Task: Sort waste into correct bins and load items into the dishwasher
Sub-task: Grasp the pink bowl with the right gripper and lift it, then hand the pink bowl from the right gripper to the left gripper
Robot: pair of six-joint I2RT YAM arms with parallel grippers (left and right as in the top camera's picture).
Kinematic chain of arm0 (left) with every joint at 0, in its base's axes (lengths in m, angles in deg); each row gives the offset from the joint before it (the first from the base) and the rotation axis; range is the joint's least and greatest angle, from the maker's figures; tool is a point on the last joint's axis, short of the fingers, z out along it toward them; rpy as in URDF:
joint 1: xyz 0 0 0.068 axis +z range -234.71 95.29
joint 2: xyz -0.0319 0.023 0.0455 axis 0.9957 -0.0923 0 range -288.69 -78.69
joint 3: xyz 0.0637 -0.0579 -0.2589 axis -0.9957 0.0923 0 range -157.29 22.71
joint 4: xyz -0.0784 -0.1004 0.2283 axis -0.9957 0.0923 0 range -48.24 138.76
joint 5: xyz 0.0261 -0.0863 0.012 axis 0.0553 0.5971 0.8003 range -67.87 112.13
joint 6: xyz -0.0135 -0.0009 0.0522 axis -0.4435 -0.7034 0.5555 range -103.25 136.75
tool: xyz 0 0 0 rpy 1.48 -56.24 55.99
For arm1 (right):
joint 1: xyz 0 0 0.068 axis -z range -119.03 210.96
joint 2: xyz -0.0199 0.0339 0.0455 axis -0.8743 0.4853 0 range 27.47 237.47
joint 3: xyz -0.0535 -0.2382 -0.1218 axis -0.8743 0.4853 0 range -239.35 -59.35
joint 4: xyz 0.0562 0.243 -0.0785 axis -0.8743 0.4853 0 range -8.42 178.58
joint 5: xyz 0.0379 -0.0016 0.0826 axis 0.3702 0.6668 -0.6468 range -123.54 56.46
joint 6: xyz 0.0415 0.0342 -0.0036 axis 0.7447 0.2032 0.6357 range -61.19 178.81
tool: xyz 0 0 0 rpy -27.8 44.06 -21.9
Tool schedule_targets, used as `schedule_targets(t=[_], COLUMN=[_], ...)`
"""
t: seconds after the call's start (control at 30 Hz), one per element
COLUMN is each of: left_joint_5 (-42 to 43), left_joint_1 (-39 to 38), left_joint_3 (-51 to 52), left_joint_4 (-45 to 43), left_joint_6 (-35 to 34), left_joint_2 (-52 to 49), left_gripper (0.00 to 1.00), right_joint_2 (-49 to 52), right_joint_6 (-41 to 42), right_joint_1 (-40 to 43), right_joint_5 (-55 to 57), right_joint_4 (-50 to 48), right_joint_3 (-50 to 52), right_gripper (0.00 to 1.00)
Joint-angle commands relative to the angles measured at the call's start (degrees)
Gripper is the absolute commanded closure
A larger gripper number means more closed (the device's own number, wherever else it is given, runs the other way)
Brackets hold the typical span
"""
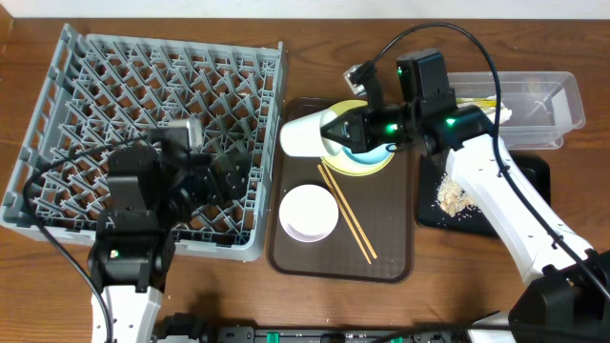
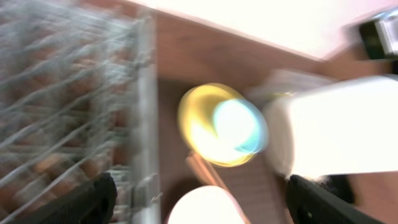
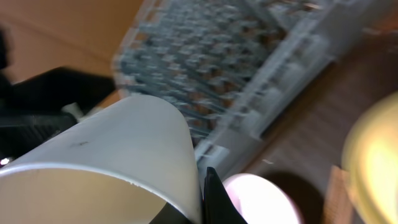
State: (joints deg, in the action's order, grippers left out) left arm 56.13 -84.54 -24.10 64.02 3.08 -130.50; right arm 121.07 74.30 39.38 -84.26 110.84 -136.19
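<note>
Your right gripper [image 1: 331, 132] clamps rim of white cup [image 1: 303, 135], centre frame, mouth facing right, over brown tray [image 1: 391, 257]. Rack [image 1: 143, 105] just left of cup: carry leftward. Left gripper [image 1: 227, 177] spread wide over rack's right edge.

Robot lab bench, dressed up as a dish-clearing station.

Plain wooden table [image 1: 315, 48] with two robot arms mounted at its near edge: left arm [image 1: 133, 238], right arm [image 1: 505, 205]. Green indicator lights [image 1: 448, 121] glow on the right one, and a black cable [image 1: 448, 29] loops loose above it. Props are canteen kit: grey pegged dish rack [image 1: 143, 95], dark brown serving tray [image 1: 391, 257] carrying a yellow plate [image 1: 353, 170] and chopsticks [image 1: 348, 214], clear plastic tub [image 1: 562, 100], black tray [image 1: 534, 176].
</note>
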Motion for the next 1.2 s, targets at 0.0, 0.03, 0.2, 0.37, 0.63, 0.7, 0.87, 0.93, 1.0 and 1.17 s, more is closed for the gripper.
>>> schedule_targets(t=[0.0,0.03,0.2,0.37,0.63,0.7,0.87,0.93,1.0,1.17], left_joint_5=[19.87,22.18,30.80,33.66,41.77,42.62,44.70,44.70,44.72,45.05], left_joint_1=[0.02,0.04,0.02,0.02,0.02,0.02,0.02,0.02,0.02,0.02], left_joint_3=[-0.42,-0.42,-0.42,-0.42,-0.42,-0.42,-0.42,-0.42,-0.42,-0.42], left_joint_4=[-6.56,-8.04,-13.94,-16.94,-22.77,-22.77,-22.75,-22.77,-22.77,-22.75], left_joint_6=[-2.23,-2.93,-4.26,-4.28,-4.55,-4.52,-4.46,-4.46,-4.46,-4.46], left_joint_2=[-1.53,-1.84,-3.02,-3.17,-3.17,-3.17,-3.17,-3.17,-3.17,-3.17], left_gripper=[0.11,0.11,0.11,0.10,0.12,0.18,0.24,0.24,0.25,0.25], right_joint_2=[0.28,0.28,0.28,0.28,0.28,0.28,0.28,0.28,0.28,0.28], right_joint_6=[3.91,4.79,9.40,10.67,10.64,10.67,10.67,10.69,10.69,10.69], right_joint_1=[-0.63,-0.72,-1.86,-4.02,-7.32,-7.58,-7.30,-6.97,-6.69,-6.21], right_joint_5=[-14.86,-16.98,-22.80,-24.59,-24.44,-24.35,-24.37,-24.37,-24.37,-24.37], right_joint_4=[-3.48,-4.96,-11.54,-13.42,-13.68,-13.68,-13.88,-13.88,-13.88,-14.36], right_joint_3=[-0.42,-0.39,-0.42,-0.39,-0.39,-0.42,-0.39,-0.42,-0.42,-0.42], right_gripper=[0.99,0.99,0.99,0.98,0.98,0.98,0.99,0.99,0.99,0.99])
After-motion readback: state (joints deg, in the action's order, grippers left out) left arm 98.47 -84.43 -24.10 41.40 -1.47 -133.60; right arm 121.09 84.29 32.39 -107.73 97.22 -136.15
